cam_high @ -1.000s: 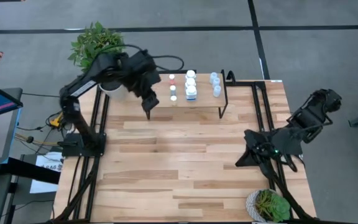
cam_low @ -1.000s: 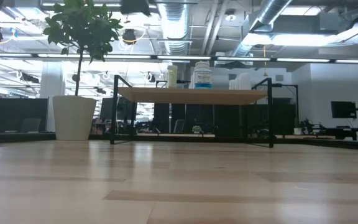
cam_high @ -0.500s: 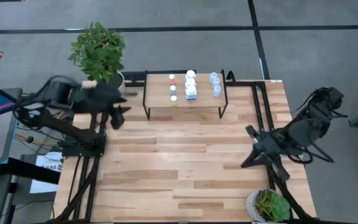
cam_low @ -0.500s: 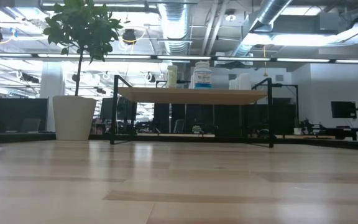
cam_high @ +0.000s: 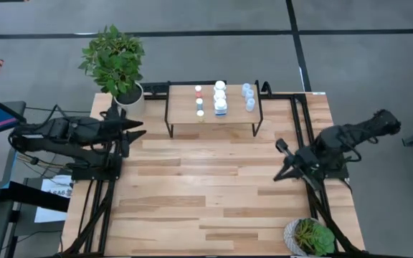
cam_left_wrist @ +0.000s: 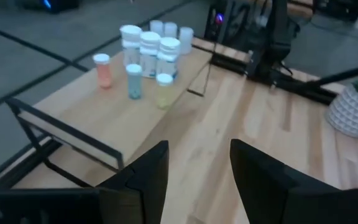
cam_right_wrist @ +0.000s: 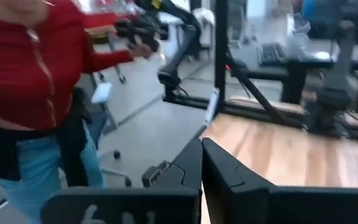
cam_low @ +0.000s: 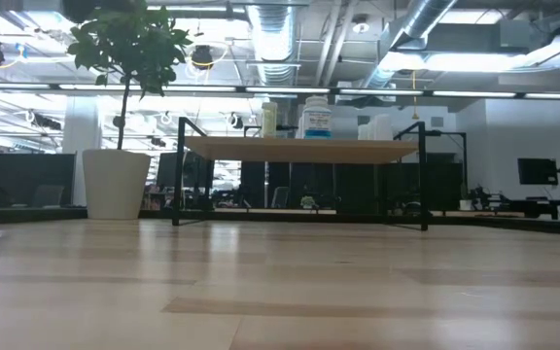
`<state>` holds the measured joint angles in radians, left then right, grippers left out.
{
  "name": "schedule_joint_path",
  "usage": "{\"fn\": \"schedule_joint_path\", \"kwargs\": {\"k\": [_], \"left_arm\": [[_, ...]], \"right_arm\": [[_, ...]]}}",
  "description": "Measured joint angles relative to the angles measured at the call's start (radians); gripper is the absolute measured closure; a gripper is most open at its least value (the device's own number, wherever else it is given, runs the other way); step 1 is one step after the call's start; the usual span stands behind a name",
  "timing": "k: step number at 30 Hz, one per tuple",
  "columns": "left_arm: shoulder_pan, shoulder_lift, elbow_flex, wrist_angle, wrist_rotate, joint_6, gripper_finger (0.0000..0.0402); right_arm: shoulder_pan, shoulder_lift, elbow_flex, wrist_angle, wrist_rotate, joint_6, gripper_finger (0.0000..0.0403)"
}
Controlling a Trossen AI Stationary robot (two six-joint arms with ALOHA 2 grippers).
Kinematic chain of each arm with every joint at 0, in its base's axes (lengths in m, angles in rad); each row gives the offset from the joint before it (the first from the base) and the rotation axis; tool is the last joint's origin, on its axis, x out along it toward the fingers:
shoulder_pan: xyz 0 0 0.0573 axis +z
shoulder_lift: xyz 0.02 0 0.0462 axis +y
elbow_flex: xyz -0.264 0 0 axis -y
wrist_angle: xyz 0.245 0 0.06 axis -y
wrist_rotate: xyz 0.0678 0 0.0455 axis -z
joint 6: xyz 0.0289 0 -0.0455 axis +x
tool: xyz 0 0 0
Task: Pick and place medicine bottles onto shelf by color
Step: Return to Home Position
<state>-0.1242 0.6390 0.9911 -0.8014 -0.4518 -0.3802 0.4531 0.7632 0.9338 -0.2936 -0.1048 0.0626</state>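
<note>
The shelf (cam_high: 212,109) stands at the table's far edge on its black legs; it also shows in the low view (cam_low: 304,149). Several medicine bottles stand upright on its top in three rows: small white-capped red, blue and yellow ones (cam_high: 199,104) (cam_left_wrist: 103,68), chunkier white ones (cam_high: 220,96) (cam_left_wrist: 149,53), and pale blue ones (cam_high: 249,96) (cam_left_wrist: 169,29). My left gripper (cam_high: 136,127) (cam_left_wrist: 197,168) is open and empty at the table's left edge, pointing toward the shelf. My right gripper (cam_high: 285,159) (cam_right_wrist: 202,165) is shut and empty at the table's right edge.
A potted plant (cam_high: 115,61) (cam_low: 115,183) stands at the far left corner, beside the shelf. A small plant in a woven pot (cam_high: 310,236) (cam_left_wrist: 356,112) sits at the near right corner. A person in a red jacket (cam_right_wrist: 30,74) stands beyond the table.
My left gripper has drawn back from the shelf's left end toward the table's left edge, still pointing at the shelf. My right arm has shifted a little at the right edge. The bottles have not moved.
</note>
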Motion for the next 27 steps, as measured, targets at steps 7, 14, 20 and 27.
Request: {"fn": "schedule_joint_path", "kwargs": {"k": [7, 14, 20, 27], "left_arm": [[0.0, -0.19, -0.266, 0.207, -0.062, 0.085, 0.0244], [0.0, -0.37, -0.542, 0.442, -0.073, 0.094, 0.0244], [0.0, -0.511, -0.621, 0.459, -0.085, 0.087, 0.0244], [0.0, -0.64, -0.783, 0.514, -0.088, 0.075, 0.0244]], "right_arm": [[-0.158, -0.282, -0.437, 0.321, -0.132, -0.001, 0.0379], [-0.267, -0.477, -0.722, 0.528, -0.237, -0.009, 0.0379], [-0.343, -0.644, -0.847, 0.53, -0.292, 0.023, 0.0379], [-0.408, -0.762, -0.925, 0.468, -0.32, 0.029, 0.0379]]}}
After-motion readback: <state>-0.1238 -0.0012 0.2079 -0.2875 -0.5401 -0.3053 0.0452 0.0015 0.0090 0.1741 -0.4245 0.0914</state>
